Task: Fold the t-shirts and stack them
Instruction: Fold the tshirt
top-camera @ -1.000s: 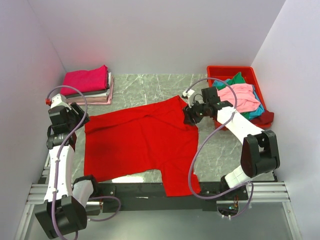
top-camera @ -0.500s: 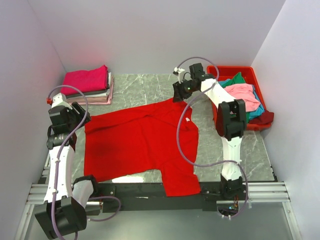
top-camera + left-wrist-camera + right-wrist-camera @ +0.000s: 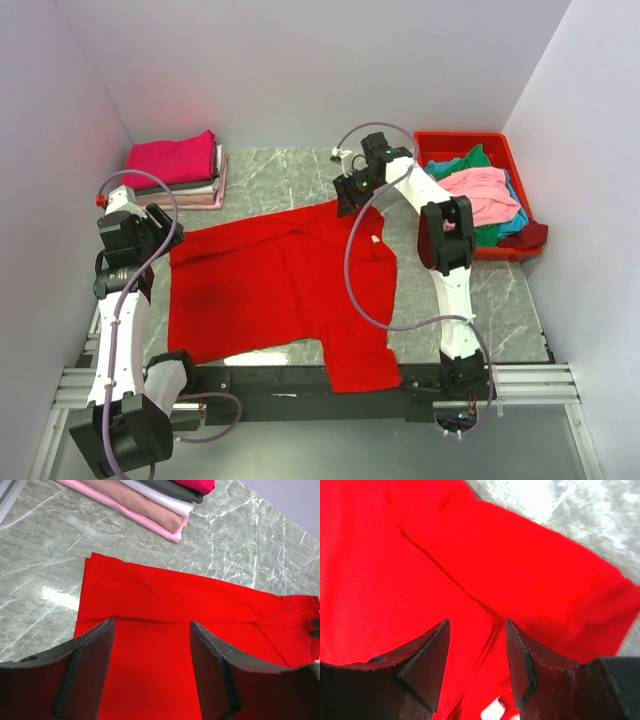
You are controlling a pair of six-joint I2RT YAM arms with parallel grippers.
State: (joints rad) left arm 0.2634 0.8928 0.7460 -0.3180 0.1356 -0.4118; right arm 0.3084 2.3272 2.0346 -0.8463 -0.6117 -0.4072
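T-shirt in bright red [image 3: 280, 290] lies spread flat across the worktop [image 3: 290, 175], one part reaching over the near edge. My left jaws stand apart above its left edge, holding nothing. My right jaws, also apart, hang over its far sleeve. Further back, a stack of folded shirts [image 3: 178, 168] sits far left, and a red bin [image 3: 465, 142] of loose shirts [image 3: 482, 192] far right.

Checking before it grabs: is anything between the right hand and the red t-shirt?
Nothing visible. The right hand hangs open over the red t-shirt by its far sleeve, and the right wrist view shows only bare red cloth below it.
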